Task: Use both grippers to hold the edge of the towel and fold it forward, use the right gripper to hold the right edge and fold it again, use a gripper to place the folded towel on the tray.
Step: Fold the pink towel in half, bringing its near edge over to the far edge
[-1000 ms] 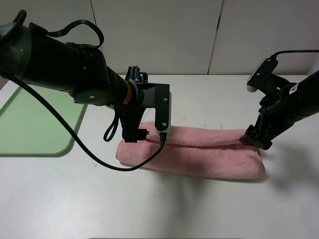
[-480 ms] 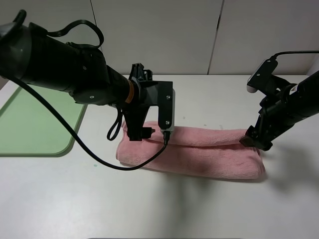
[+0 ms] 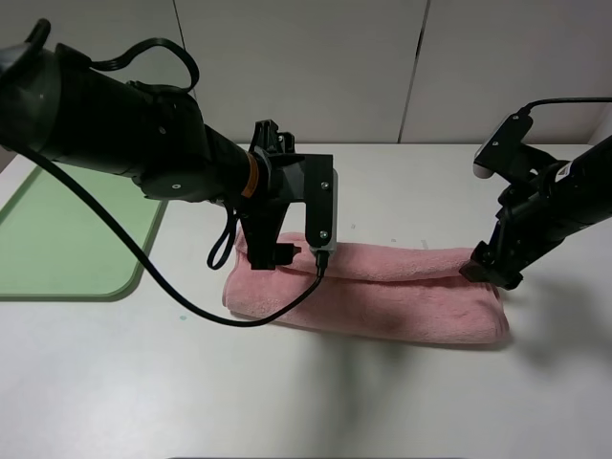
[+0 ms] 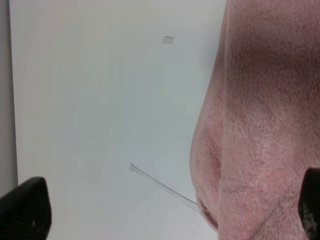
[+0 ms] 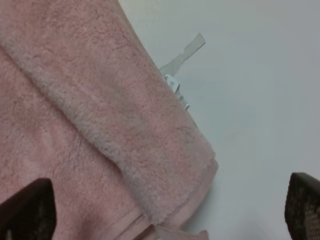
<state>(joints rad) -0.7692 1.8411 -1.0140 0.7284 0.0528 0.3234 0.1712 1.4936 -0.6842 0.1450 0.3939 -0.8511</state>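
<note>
Towel (image 3: 382, 296) lies folded beneath the open left tool (image 3: 266, 256) and right tool (image 3: 490, 270); a shallow right-edge pinch may catch one layer.

The left arm (image 3: 115, 124), thick and black, comes in from the upper left of the high view and runs toward the middle. An orange band (image 3: 247, 178) rings it near the wrist. Past the band the wrist bends downward, so the left claw (image 3: 273, 258) points at the surface. In its wrist view the two dark fingertips (image 4: 25, 212) sit at opposite edges, jaws spread wide and gripping nothing.

The slimmer right arm (image 3: 574, 206) enters from the right edge and slopes down toward the middle. It carries a black camera bracket (image 3: 507, 143) above its wrist and ends in the right claw (image 3: 491, 268), low and tilted. Its fingertips (image 5: 27, 210) likewise stand far apart, clamping nothing.
</note>
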